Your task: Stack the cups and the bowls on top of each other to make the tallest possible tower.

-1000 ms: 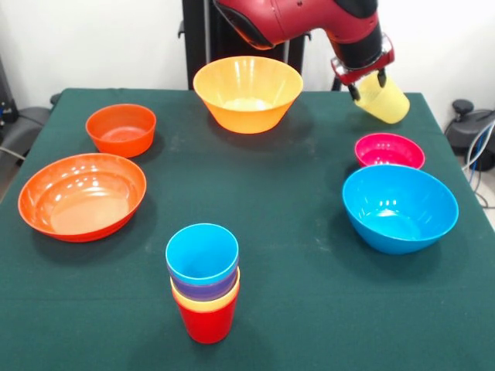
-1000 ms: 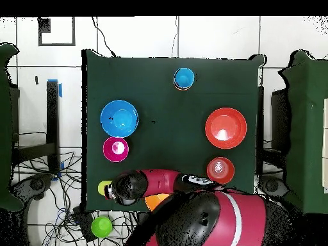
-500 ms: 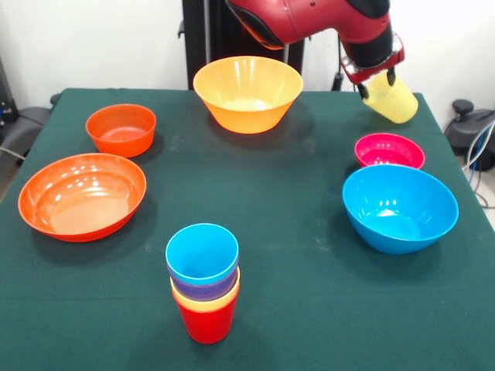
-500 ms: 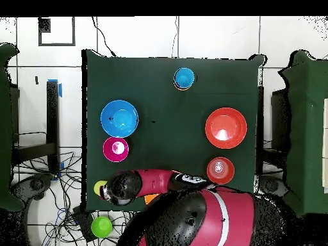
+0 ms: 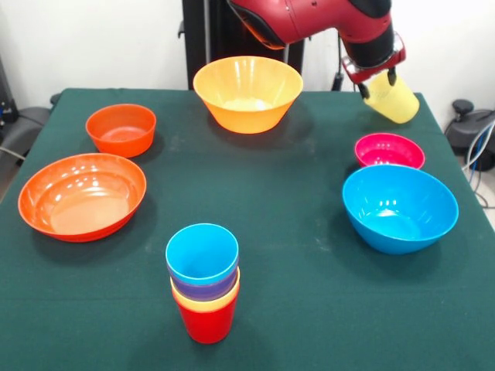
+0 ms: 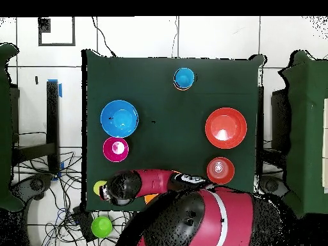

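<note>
My gripper (image 5: 373,85) is open wide on a pale yellow cup (image 5: 395,101), held tilted in the air above the table's far right corner, beyond the small magenta bowl (image 5: 389,150). In the overhead view the cup (image 6: 100,188) peeks out beside the arm's wrist (image 6: 123,186). Near the front edge stands the tower (image 5: 204,283): a red cup at the base, then yellow-orange, purple and blue cups nested in it, seen from above as the blue cup (image 6: 184,79). The large blue bowl (image 5: 399,207) sits in front of the magenta one.
The large yellow-orange bowl (image 5: 247,93) stands at the far middle. The small orange bowl (image 5: 121,129) and the wide orange bowl (image 5: 82,195) lie at the left. A green object (image 6: 101,226) lies off the table (image 5: 309,309) by the robot's base.
The gripper has carried the pale yellow cup a little to the right in the front view. It has barely moved in the last half second.
</note>
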Controlling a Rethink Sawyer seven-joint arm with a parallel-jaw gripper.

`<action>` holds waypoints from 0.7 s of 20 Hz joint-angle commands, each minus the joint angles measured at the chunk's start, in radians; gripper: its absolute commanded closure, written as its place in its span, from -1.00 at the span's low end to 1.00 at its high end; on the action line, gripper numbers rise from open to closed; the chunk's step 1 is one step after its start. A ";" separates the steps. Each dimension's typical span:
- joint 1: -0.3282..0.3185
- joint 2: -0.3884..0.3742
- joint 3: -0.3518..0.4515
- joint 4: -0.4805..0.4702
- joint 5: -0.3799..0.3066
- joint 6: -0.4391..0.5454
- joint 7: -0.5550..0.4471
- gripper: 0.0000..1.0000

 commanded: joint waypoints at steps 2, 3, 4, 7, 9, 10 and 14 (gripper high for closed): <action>-0.012 -0.007 -0.009 -0.061 -0.017 -0.068 0.113 -1.00; -0.014 -0.006 -0.016 -0.066 -0.025 -0.068 0.106 -1.00; -0.012 -0.008 -0.023 -0.078 -0.030 -0.062 0.098 -1.00; -0.012 -0.013 -0.033 -0.080 -0.040 -0.053 0.088 -1.00; -0.012 -0.019 -0.034 -0.086 -0.043 -0.038 0.079 -1.00; -0.015 -0.022 -0.034 -0.087 -0.047 -0.035 0.073 -1.00; -0.025 -0.032 -0.041 -0.095 -0.074 -0.010 0.043 -1.00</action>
